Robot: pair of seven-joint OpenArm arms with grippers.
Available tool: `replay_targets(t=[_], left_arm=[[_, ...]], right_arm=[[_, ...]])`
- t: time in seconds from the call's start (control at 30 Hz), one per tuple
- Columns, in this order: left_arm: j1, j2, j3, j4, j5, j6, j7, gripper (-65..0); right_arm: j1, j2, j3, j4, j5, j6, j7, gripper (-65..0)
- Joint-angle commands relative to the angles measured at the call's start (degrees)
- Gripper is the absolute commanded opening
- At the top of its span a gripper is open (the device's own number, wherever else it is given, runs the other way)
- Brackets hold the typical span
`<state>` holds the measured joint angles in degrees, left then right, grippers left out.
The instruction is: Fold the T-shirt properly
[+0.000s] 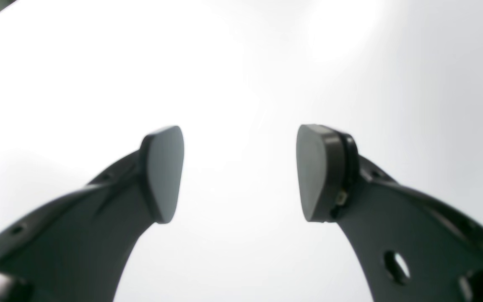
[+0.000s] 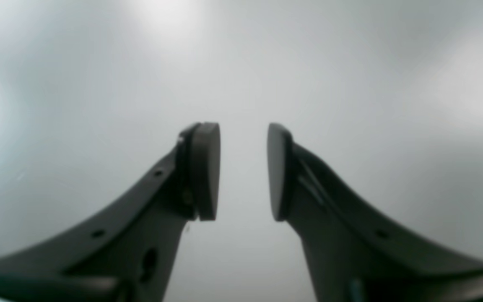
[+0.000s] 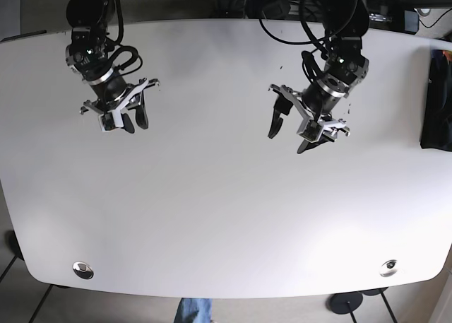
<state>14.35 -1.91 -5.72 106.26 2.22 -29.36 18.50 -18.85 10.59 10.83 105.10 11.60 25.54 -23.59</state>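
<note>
Left wrist view: the left claw [image 1: 240, 174] stands open, its two dark pads [image 1: 164, 172] wide apart with nothing between them. Below lies only the bright white surface [image 1: 241, 63]; a dark sliver shows past its top left corner.

Right wrist view: the right claw [image 2: 243, 172] is also parted, though by a narrower gap, and holds nothing. The picture is soft, and under the pads [image 2: 206, 170] only the pale grey surface [image 2: 241, 63] can be made out.

Base view: both claws hang over the far half of the white surface [image 3: 226, 224], well apart. The right claw [image 3: 134, 119] is near the far left corner, the left claw [image 3: 291, 131] right of the middle, its fingers spread. No T-shirt lies on the surface; a dark cloth-like thing [image 3: 436, 100] sits at the right edge, too cut off to tell whether it is the T-shirt. Two round metal fittings [image 3: 82, 269] sit near the near corners.
</note>
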Motion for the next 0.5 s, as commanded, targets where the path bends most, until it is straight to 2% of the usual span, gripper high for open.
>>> replay_targets(t=[0.03, 0.17, 0.3, 0.4, 0.5], left_arm=[[4.1, 1.5, -0.4, 5.2, -0.2, 0.4, -1.1, -26.1], [13.2, 1.9, -0.4, 8.6, -0.4, 0.4, -1.1, -26.1], [13.5, 1.9, -4.4, 7.2, -0.4, 0.0, -1.1, -26.1], [13.5, 1.9, -7.2, 7.3, -0.4, 0.0, -1.1, -26.1], [13.1, 1.8, -7.3, 7.0, -0.4, 0.0, -1.1, -26.1]], right_arm=[[-3.3, 0.4, 1.1, 4.6, 0.6, 0.09, 1.9, -47.1], [-8.9, 0.2, 1.5, 7.9, 0.7, 0.17, 1.9, -47.1], [-9.6, 0.1, 1.4, 7.7, 0.8, 0.17, 1.9, -47.1], [-9.6, -2.7, 1.4, 7.8, 0.8, 0.26, 1.9, -46.6], [-9.4, -3.2, 1.3, 7.7, 0.8, 0.26, 1.9, -46.3]])
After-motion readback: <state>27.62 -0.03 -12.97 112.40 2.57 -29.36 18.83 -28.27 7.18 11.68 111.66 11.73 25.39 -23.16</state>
